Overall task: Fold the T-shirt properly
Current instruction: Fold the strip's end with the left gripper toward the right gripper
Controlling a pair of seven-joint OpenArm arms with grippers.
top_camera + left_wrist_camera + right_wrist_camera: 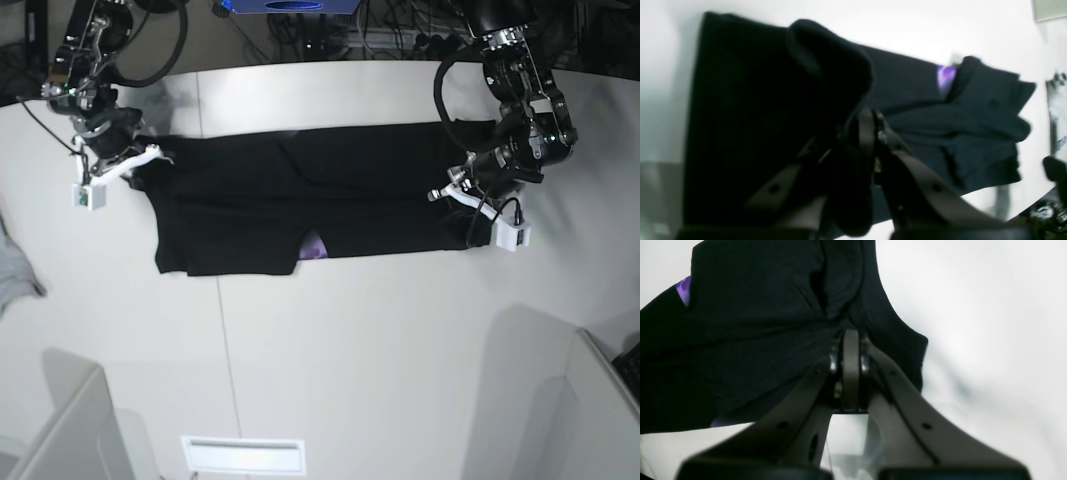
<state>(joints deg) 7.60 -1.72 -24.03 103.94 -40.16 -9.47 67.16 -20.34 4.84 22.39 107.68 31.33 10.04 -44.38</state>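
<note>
The black T-shirt [300, 200] lies stretched sideways across the white table [350, 350], folded lengthwise into a long band. A patch of purple print [313, 247] peeks out at its near edge. In the base view my left gripper [463, 196] is at the shirt's right end and my right gripper [146, 161] at its left end. The left wrist view shows the left gripper [870, 130] shut on a bunched fold of the black T-shirt [756, 100]. The right wrist view shows the right gripper [850, 340] pinched shut on the T-shirt [740, 323] at its edge.
A small grey cloth [15, 270] lies at the table's left edge. Grey panels [70, 430] stand at the near left and near right corners, with a white slot [243, 455] between them. Cables and equipment sit behind the far table edge.
</note>
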